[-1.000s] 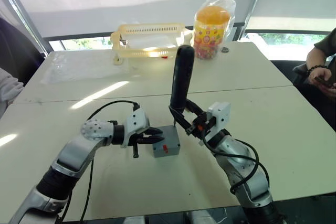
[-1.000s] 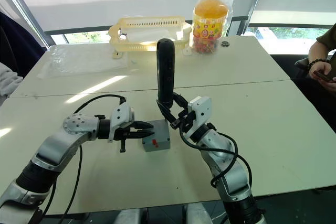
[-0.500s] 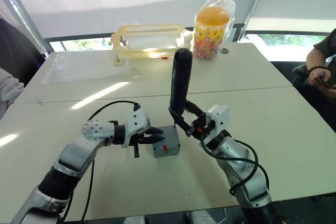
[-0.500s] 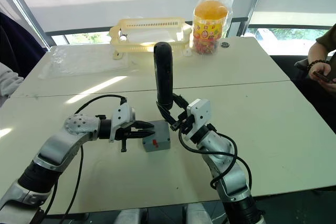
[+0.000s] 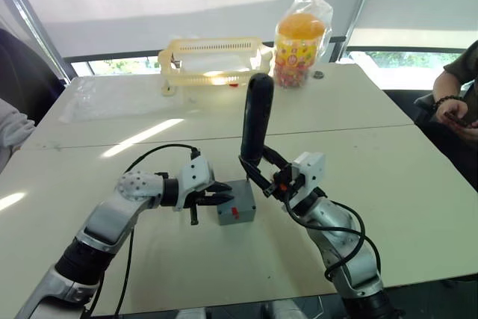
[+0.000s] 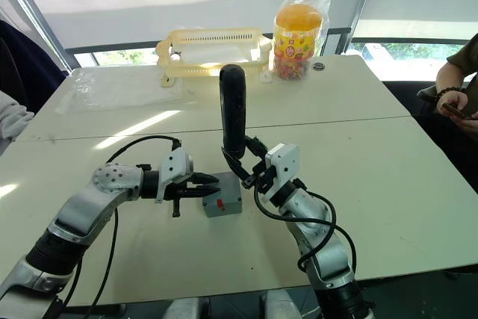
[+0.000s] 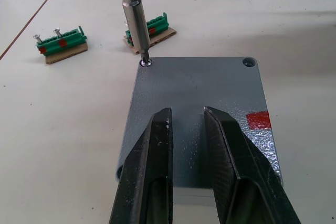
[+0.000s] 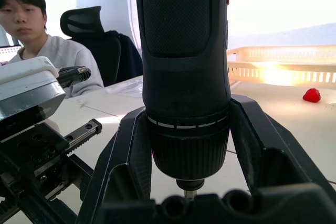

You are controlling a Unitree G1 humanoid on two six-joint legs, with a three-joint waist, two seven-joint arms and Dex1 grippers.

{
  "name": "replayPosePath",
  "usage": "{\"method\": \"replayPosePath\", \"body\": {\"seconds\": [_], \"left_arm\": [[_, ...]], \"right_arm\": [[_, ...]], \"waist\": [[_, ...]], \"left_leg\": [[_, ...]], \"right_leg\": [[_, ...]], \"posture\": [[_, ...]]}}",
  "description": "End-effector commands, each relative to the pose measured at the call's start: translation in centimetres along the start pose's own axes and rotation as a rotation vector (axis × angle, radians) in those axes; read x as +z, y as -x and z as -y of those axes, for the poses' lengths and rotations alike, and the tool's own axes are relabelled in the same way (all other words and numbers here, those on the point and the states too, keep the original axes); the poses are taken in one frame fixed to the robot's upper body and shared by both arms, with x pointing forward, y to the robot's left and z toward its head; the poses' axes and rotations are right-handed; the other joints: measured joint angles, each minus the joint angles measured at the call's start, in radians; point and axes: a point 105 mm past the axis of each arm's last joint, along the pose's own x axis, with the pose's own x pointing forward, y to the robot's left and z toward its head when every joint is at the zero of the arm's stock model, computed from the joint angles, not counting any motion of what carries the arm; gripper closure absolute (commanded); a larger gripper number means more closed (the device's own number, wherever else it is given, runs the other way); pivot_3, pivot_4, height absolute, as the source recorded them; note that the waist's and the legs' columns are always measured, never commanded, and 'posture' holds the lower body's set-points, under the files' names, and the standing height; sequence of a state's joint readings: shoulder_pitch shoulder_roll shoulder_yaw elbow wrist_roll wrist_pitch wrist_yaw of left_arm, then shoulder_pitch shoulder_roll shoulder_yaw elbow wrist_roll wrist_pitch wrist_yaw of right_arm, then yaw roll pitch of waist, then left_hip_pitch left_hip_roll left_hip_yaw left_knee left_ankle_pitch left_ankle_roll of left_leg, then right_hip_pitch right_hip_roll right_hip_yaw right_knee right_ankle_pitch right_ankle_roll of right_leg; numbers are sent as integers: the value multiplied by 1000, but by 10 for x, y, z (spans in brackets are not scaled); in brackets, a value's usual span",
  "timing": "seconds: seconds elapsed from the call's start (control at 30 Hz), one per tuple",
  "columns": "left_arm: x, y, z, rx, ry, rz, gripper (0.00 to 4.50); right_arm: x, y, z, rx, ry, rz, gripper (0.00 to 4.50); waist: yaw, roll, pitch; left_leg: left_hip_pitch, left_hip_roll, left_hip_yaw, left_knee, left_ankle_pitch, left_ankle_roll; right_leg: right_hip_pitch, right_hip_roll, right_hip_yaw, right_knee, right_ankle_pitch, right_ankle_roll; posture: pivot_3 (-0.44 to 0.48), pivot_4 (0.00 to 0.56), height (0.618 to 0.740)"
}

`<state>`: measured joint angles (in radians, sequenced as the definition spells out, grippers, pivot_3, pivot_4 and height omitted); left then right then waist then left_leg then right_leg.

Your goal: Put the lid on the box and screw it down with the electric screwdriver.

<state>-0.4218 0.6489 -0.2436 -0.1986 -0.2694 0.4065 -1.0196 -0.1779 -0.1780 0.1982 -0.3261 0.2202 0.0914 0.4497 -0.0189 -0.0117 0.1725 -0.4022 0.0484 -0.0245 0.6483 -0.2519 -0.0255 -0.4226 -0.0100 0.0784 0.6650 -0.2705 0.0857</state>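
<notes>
Slightly leftward-tilted electric screwdriver (image 5: 257,119) in right end effector's (image 5: 263,171) grip; left end effector (image 7: 186,129) seemingly part-open.

Showing grey on the lid (image 7: 197,119) with a red mark, black on the electric screwdriver (image 5: 256,119), green on two terminal blocks (image 7: 60,40).

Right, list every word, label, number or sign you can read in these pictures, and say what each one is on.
None can be read.
The snack jar at the far edge of the table has a colourful printed label: too small to read.
The lid on the box bears a red mark with no lettering visible.
The electric screwdriver, held by the right gripper, shows no readable marking.
The left gripper shows none either.
</notes>
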Motion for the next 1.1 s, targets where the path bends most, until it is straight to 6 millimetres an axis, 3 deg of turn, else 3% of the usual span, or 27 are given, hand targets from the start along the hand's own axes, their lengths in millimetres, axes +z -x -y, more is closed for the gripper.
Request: {"method": "replayPosePath", "body": {"seconds": [0.03,0.3,1.1], "left_arm": [[-20,-2,6,-11,44,-75,3565],[-21,-2,6,-9,45,-79,3565],[-21,-4,7,-7,36,-87,3565]], "right_arm": [[-9,2,-4,13,-32,-27,2768],[-15,3,-5,9,-46,-43,2768],[-38,6,-15,105,-32,-138,2768]], "waist": [[0,0,-1],[-1,0,-1],[-2,-2,-4]], "left_leg": [[0,0,0,0,0,0],[12,0,0,-2,-1,1],[14,0,0,-3,-1,1]], "right_leg": [[0,0,0,0,0,0],[12,0,0,-1,-4,-4],[13,0,0,-2,-5,-4]], "posture": [[0,150,740],[0,150,740],[0,150,740]]}}
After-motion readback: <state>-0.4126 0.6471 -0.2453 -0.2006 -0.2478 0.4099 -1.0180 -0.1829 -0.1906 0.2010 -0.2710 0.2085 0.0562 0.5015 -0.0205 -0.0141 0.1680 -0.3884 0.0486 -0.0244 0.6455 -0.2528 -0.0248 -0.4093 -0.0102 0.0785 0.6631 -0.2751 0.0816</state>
